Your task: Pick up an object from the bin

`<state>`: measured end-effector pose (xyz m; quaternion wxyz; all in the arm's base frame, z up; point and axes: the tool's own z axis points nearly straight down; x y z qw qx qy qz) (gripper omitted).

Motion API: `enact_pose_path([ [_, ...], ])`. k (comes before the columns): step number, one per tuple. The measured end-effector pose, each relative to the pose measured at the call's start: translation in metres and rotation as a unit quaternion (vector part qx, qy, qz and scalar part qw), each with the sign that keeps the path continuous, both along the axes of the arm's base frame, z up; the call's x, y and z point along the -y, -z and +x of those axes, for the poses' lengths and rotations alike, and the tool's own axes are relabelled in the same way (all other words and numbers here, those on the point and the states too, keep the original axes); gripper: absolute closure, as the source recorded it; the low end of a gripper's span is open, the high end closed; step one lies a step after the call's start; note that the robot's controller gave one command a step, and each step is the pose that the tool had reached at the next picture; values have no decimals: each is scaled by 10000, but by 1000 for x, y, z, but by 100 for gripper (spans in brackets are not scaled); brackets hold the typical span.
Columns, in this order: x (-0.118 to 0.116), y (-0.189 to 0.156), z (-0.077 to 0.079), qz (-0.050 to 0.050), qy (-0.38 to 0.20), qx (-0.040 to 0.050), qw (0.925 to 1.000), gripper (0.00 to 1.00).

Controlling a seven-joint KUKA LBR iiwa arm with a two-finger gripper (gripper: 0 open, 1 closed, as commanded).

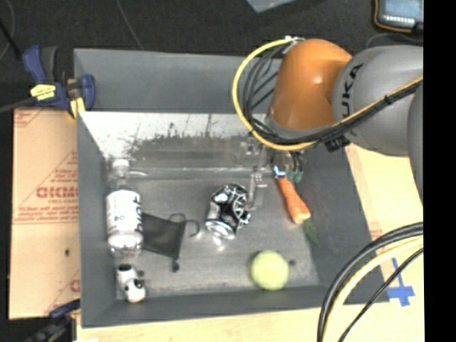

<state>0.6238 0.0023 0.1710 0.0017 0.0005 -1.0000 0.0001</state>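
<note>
My gripper (pixel 268 180) hangs under the orange wrist cover at the bin's right middle, open. One finger (pixel 256 189) stands just right of a crushed black and silver can (pixel 228 211). The other finger is by the top end of an orange carrot (pixel 293 199), which lies slanted along the right wall. Nothing shows between the fingers.
A clear plastic bottle with a white label (pixel 122 218) lies along the left wall, a black pouch (pixel 163 235) beside it. A yellow-green tennis ball (pixel 269 270) rests near the front wall. A small white and black toy figure (pixel 132 286) sits in the front left corner.
</note>
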Motion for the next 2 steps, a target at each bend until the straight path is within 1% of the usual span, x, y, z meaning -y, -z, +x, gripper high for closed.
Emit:
enact_pose_path([
  [1,0,-5,1,0,1,36,10000,0],
  [2,17,36,-8,-1,-88,72,9999,0],
])
